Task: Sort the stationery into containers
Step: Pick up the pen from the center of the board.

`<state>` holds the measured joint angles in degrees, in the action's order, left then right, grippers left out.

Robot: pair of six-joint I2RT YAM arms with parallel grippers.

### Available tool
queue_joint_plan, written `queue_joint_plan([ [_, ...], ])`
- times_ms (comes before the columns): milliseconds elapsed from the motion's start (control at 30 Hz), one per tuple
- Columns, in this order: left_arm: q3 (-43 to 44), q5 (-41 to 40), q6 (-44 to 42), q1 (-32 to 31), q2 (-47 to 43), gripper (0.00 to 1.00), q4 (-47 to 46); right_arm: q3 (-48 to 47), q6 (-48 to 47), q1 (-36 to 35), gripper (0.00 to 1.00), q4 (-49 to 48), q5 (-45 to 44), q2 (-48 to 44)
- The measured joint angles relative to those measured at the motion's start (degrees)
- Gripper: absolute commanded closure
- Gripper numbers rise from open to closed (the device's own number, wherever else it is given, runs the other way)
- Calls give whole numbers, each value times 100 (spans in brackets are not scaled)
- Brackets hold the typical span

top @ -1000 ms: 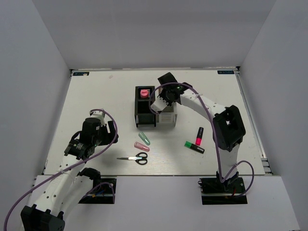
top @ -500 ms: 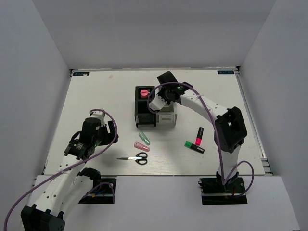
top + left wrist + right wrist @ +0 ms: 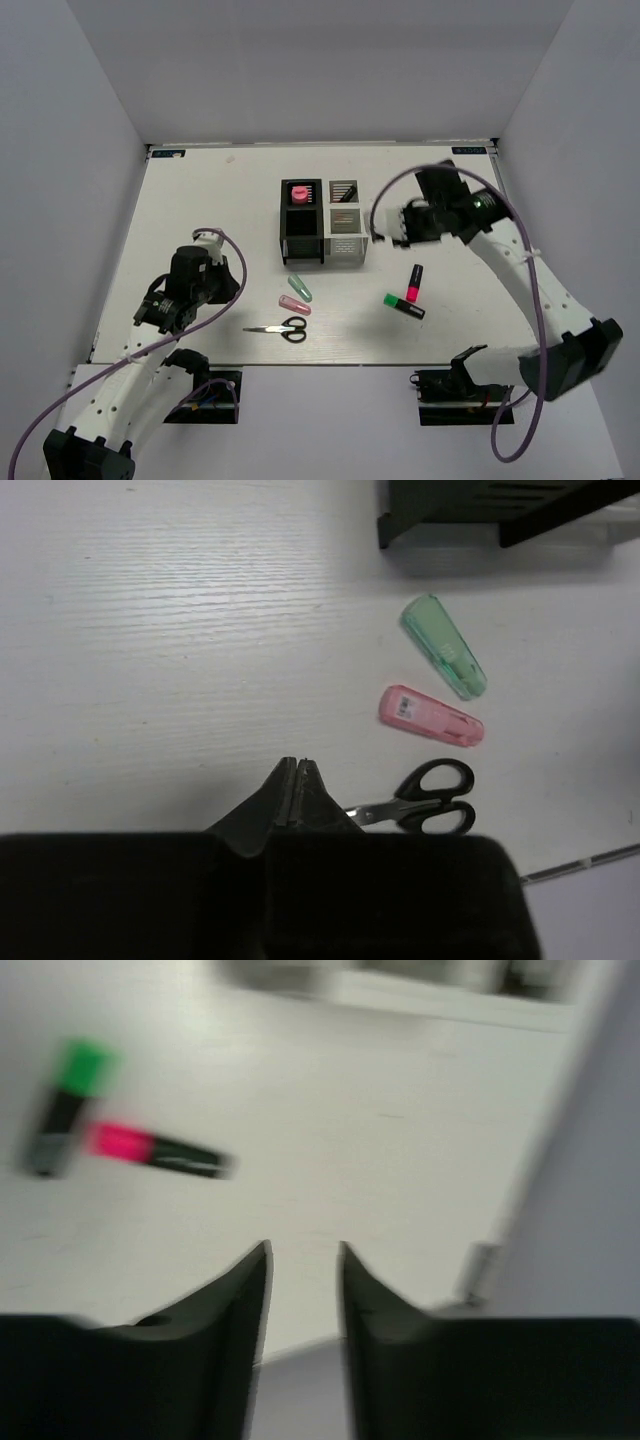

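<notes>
The containers (image 3: 322, 232), two black and two white slatted boxes, stand mid-table. A pink tube (image 3: 298, 193) stands in the back black box, and a dark pen-like piece (image 3: 343, 190) lies in the back white one. In front lie a green capsule (image 3: 300, 288) (image 3: 445, 660), a pink capsule (image 3: 294, 305) (image 3: 432, 715) and black-handled scissors (image 3: 280, 328) (image 3: 425, 805). A pink-capped highlighter (image 3: 414, 283) (image 3: 150, 1150) and a green-capped highlighter (image 3: 404, 305) (image 3: 70, 1105) lie to the right. My left gripper (image 3: 147, 314) (image 3: 298, 765) is shut and empty, left of the scissors. My right gripper (image 3: 380, 228) (image 3: 305, 1250) is open and empty, right of the boxes.
The table's right edge (image 3: 520, 250) and the grey side wall are close to the right arm. The right wrist view is blurred by motion. The near table edge (image 3: 320, 364) runs just in front of the scissors.
The right arm has swung away from above the boxes to their right side, and a dark piece now shows in the back white box. The left arm has barely moved.
</notes>
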<state>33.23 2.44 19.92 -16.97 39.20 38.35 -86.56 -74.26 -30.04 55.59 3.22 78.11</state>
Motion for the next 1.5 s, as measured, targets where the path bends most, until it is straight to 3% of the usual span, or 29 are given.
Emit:
queue_joint_plan([
  [33,-13,127,-17,0,0,78,-11,426,4,74,44,393,232,-254],
  [67,-28,236,-55,-2,0,59,-37,944,-42,136,10,671,468,-516],
  [100,-44,358,-107,-2,0,37,-63,1368,-42,162,10,922,629,-660],
  [200,-66,581,-127,0,35,24,-90,2116,-240,271,10,1661,1012,-511],
  [233,-66,619,-125,0,57,23,-96,2203,-306,341,15,1775,1113,-365],
  [267,-66,645,-127,0,85,23,-96,2269,-481,420,28,1808,1213,-240],
  [467,-66,726,-144,-2,155,23,-92,3547,-1897,826,53,1158,1532,-345],
  [567,-66,728,-146,0,192,23,-87,3622,-2481,986,52,754,1672,-122],
  [700,-66,728,-149,0,256,23,-83,3574,-2938,1178,41,116,1781,201],
  [867,-63,730,-151,0,304,23,-83,3274,-3388,1296,40,-256,1792,490],
  [1233,-63,734,-173,0,479,21,-37,2844,-3866,1460,37,254,1598,1113],
  [1500,-63,728,-188,0,570,21,11,3265,-3884,1460,36,42,1451,1119],
])
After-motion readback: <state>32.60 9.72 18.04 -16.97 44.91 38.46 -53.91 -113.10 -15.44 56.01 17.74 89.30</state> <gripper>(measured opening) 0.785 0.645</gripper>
